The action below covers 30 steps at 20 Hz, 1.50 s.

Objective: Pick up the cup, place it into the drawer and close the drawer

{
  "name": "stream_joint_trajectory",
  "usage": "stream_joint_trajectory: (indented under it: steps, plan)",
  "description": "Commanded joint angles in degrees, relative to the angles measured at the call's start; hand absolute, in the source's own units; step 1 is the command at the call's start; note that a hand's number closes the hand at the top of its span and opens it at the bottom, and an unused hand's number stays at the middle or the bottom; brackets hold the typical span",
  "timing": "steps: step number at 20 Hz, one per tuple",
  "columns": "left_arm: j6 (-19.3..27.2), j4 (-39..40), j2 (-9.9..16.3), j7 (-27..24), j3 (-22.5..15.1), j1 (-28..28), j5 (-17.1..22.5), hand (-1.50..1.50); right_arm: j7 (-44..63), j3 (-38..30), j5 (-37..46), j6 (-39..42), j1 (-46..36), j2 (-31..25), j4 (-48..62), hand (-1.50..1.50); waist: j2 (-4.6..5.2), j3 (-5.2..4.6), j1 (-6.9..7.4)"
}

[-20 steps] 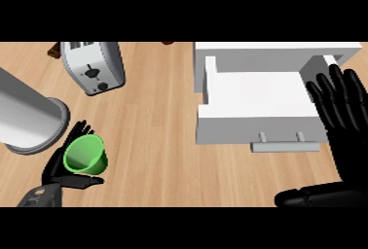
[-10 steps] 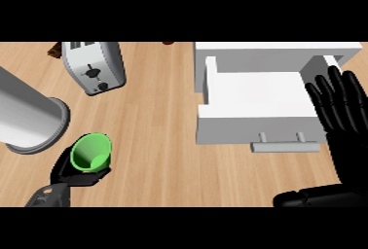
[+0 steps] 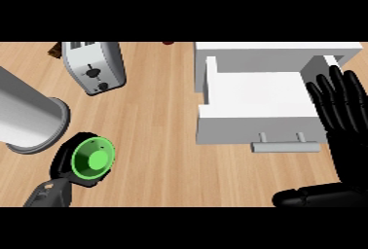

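Note:
The green cup (image 3: 92,159) sits at the lower left of the counter, seen from above with its mouth up. My left hand (image 3: 63,166) is curled round it, black fingers showing along its left and lower rim. The white drawer (image 3: 257,103) stands pulled open at the right, its handle (image 3: 285,144) toward me and nothing inside. At the far right my right hand (image 3: 341,109) rests open beside the drawer's right wall, fingers straight and pointing away from me.
A silver toaster (image 3: 93,65) lies at the upper left. To the upper left of the cup stands a large grey cylinder (image 3: 25,119). Bare wooden counter (image 3: 161,126) stretches between the cup and the drawer.
My left hand has closed round the cup and the cup has tipped upright, so its mouth now faces up. The right hand has stayed where it was.

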Motion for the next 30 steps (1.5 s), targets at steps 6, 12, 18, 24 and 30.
stream_joint_trajectory:
  steps: [6, 12, 18, 24, 30]
  plan:
    - [14.54, -5.99, -9.83, -7.11, 5.49, 0.53, 5.47, 1.50, 1.24, -0.88, -0.62, -0.43, -2.26, -0.40, 0.78, -1.50, -0.24, 0.13, 0.72]
    - [10.64, -18.36, -9.37, 0.13, 2.51, 1.10, 7.64, 1.50, -0.31, -2.15, -0.56, 1.23, 1.36, -1.60, -0.19, -1.50, -0.41, 0.18, 0.74]
    - [14.16, -39.01, -12.96, 12.69, -4.30, 6.75, 7.72, 1.50, -3.04, -3.02, -2.51, 2.94, 3.50, -1.25, 1.83, -1.50, -0.53, 0.24, 1.14]
    - [18.76, -51.73, -13.12, 29.02, -5.14, 1.04, 12.12, 1.50, 0.43, -3.11, -2.85, 2.29, 1.71, -2.00, 0.17, -1.50, -0.41, 0.18, 0.74]
    - [26.92, -55.42, -14.43, 35.28, -8.26, -5.22, 11.57, 1.50, -1.28, -3.57, -3.14, 2.77, 3.93, -1.40, -0.78, -1.50, -0.28, 0.15, 0.38]
